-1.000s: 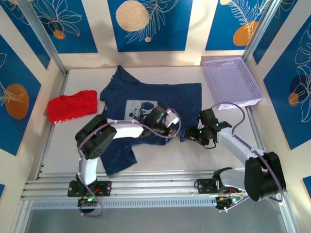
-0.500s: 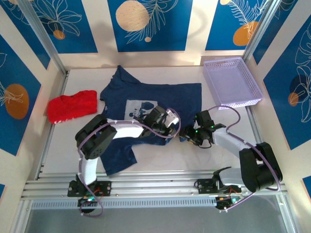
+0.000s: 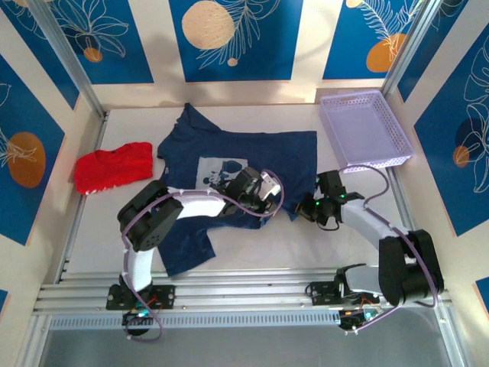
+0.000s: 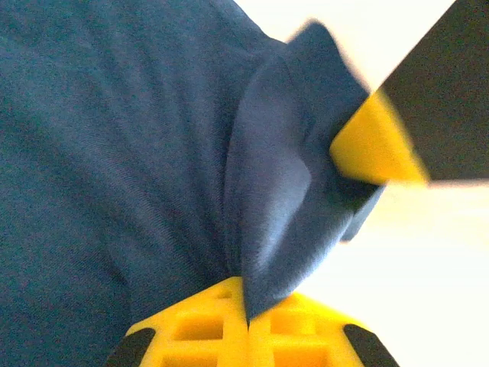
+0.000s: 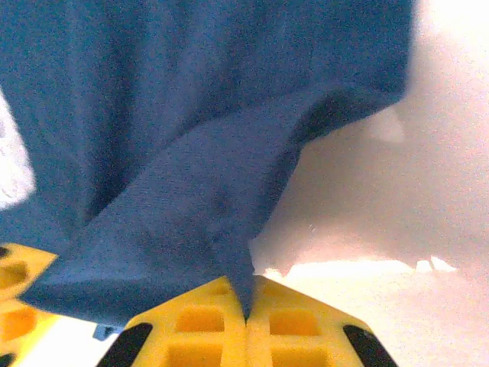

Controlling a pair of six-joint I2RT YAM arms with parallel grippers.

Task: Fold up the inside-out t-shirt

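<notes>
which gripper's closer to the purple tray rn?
Right. The right gripper, pinching the t-shirt corner, sits just near-left of the tray; the left gripper pinches it farther left.

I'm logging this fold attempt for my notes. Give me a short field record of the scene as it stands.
t-shirt: navy, spread on the table
left claw: shut on a fold of the t-shirt near its near hem
right claw: shut on the t-shirt's near right corner
red garment: bunched, left of the t-shirt
lavender basket: far right of the table
</notes>
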